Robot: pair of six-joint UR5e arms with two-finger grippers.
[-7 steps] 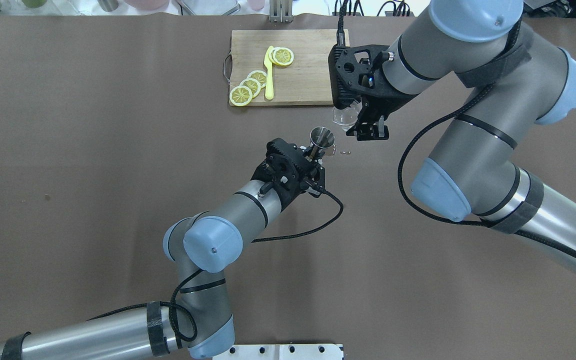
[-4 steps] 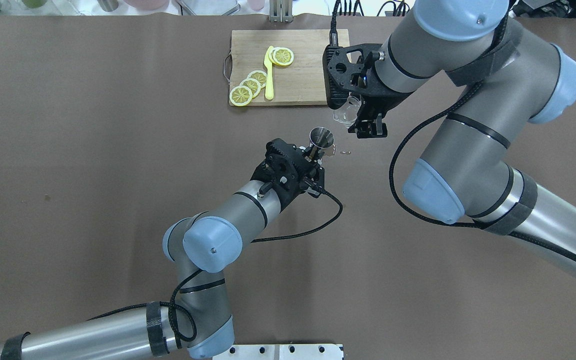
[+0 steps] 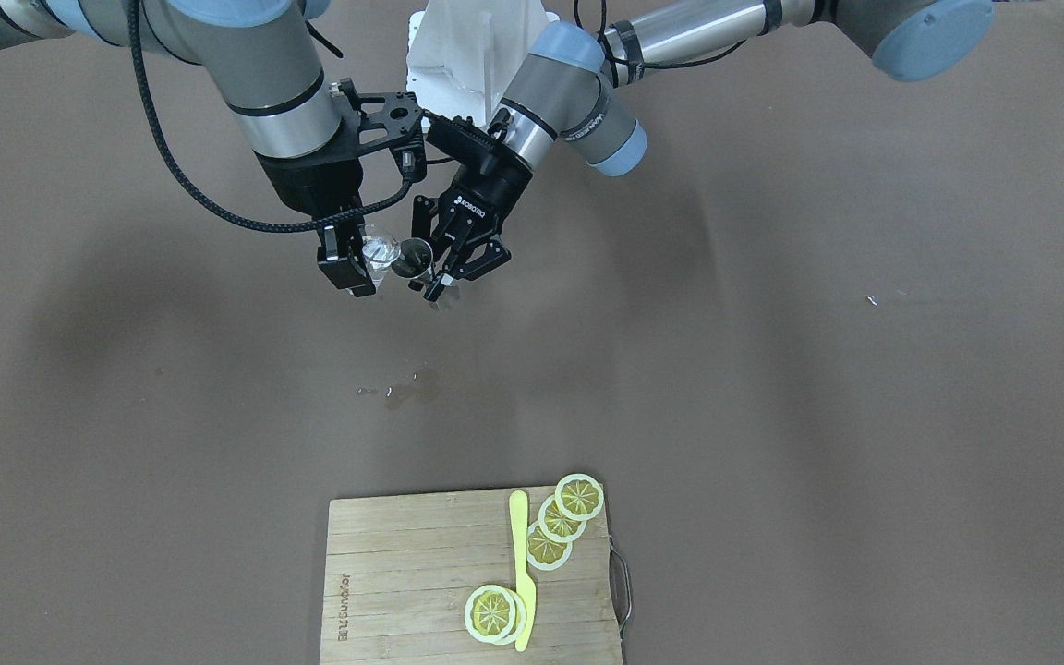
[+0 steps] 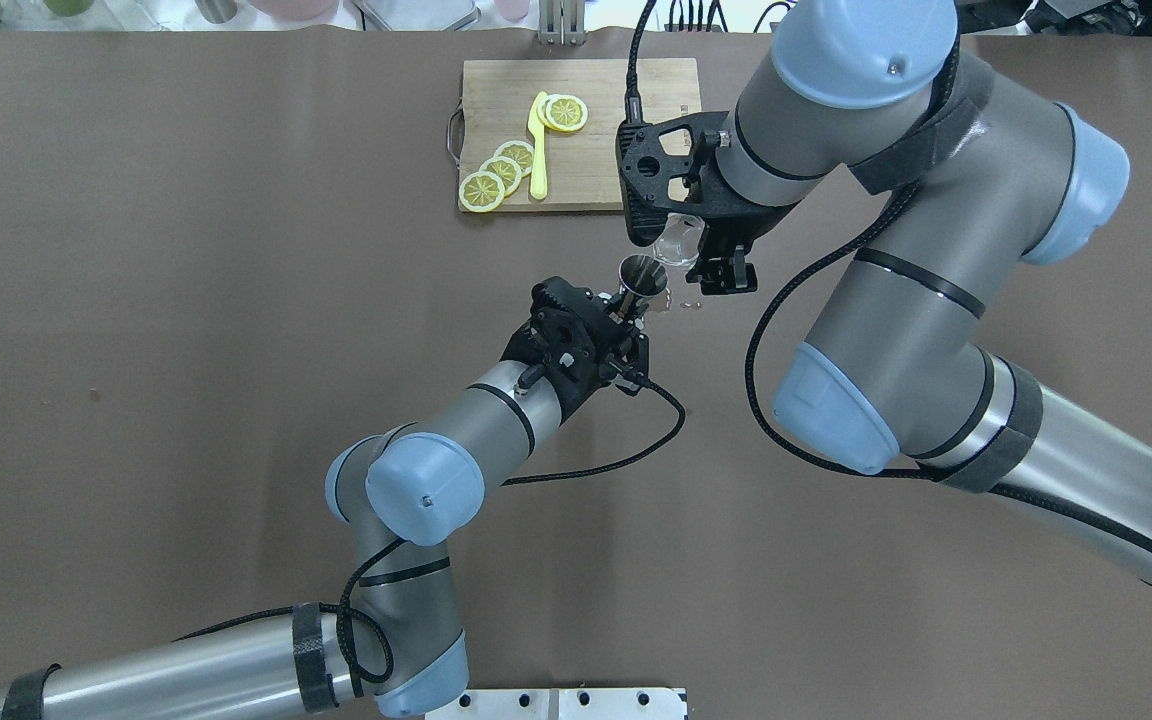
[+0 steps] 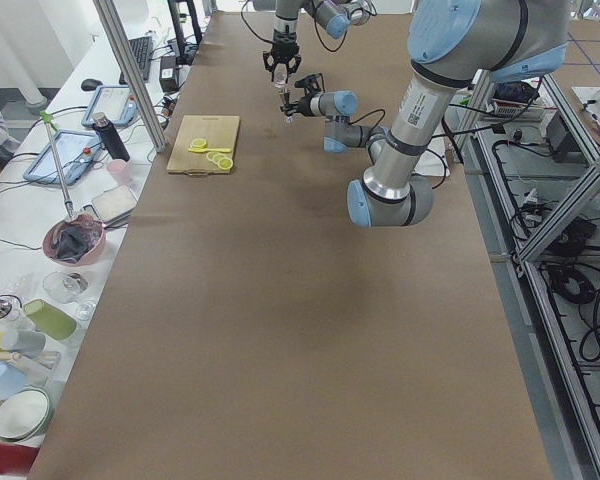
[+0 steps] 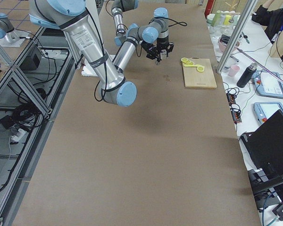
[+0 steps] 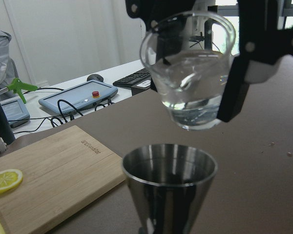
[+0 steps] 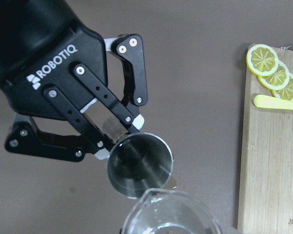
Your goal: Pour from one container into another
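Observation:
A steel jigger [image 4: 642, 272] stands upright in my left gripper [image 4: 631, 303], which is shut on its narrow waist. My right gripper [image 4: 684, 248] is shut on a clear glass cup [image 4: 678, 240] holding some water. The cup hangs just above and beside the jigger's rim. From the left wrist, the cup [image 7: 190, 73] is slightly tilted over the jigger [image 7: 168, 180], and no stream shows. The right wrist view looks down into the jigger [image 8: 139, 165], with the cup's rim [image 8: 171, 214] at the bottom. In the front view the cup [image 3: 380, 251] nearly touches the jigger [image 3: 414, 258].
A wooden cutting board [image 4: 616, 120] at the far side holds lemon slices [image 4: 501, 170] and a yellow knife [image 4: 538, 150]. A few spilled drops [image 3: 403, 388] lie on the brown table beneath the grippers. Bowls and tablets line the table's far edge.
My right arm has carried the glass cup slightly leftward, to right beside and above the jigger's rim. The left arm and the jigger have not moved.

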